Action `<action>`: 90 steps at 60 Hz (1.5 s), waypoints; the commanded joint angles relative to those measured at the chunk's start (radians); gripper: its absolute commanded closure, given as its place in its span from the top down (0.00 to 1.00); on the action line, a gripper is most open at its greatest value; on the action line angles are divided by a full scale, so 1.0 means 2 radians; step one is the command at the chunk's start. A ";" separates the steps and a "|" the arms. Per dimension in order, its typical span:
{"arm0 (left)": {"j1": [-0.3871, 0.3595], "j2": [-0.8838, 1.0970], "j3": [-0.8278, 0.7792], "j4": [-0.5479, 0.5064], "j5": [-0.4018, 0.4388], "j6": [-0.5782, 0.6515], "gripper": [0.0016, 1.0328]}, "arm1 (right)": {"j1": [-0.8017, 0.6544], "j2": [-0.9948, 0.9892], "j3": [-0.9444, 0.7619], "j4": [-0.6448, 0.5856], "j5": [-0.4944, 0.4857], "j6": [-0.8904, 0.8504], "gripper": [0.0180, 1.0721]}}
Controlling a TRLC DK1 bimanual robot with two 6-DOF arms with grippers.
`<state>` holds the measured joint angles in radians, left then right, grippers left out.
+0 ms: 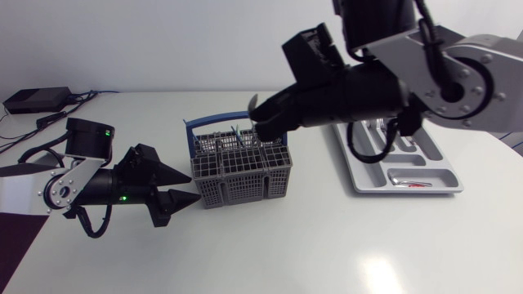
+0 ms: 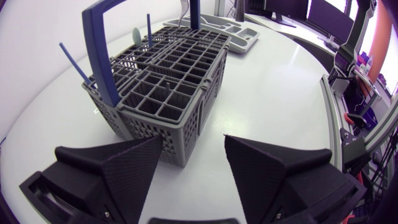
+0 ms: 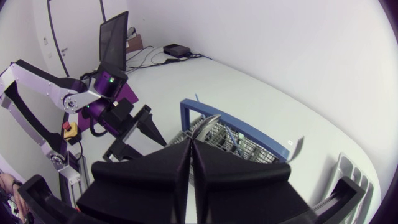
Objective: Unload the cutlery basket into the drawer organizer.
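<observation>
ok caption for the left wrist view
Open left gripper at a corner of the grey cutlery basket, drawer organizer beyond it.

Grey mesh cutlery basket point(image 1: 242, 173), blue handle point(image 2: 104, 56) upright, mid-table; silver utensil point(image 3: 209, 121) held above it; grey drawer organizer point(image 1: 365, 173) nearby

- The left tool point(image 1: 194, 189), on a low, level arm, has its fingers spread wide.
- The right tool point(image 1: 260, 122), on a raised arm angled downward, is pinched on a utensil point(image 3: 208, 119).

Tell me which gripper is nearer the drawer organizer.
Right. The right gripper, shut on a utensil, hangs over the basket beside the organizer; the left gripper sits beyond the basket.
</observation>
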<state>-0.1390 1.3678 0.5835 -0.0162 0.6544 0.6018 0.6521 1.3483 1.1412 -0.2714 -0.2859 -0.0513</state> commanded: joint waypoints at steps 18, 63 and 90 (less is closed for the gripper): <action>-0.017 -0.011 0.004 -0.005 0.000 -0.014 0.67 | -0.170 -0.097 -0.063 -0.105 -0.061 -0.143 0.06; -0.046 -0.013 0.011 -0.008 -0.023 -0.026 0.67 | -0.433 -0.071 -0.145 -0.097 -0.120 -0.422 0.06; -0.033 -0.025 0.010 -0.016 -0.024 -0.022 0.67 | -0.491 0.035 -0.169 0.019 -0.063 -0.540 0.06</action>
<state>-0.2161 1.3373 0.5842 -0.0387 0.6014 0.5713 -0.3134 1.3643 0.8280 -0.2600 -0.4343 -1.0672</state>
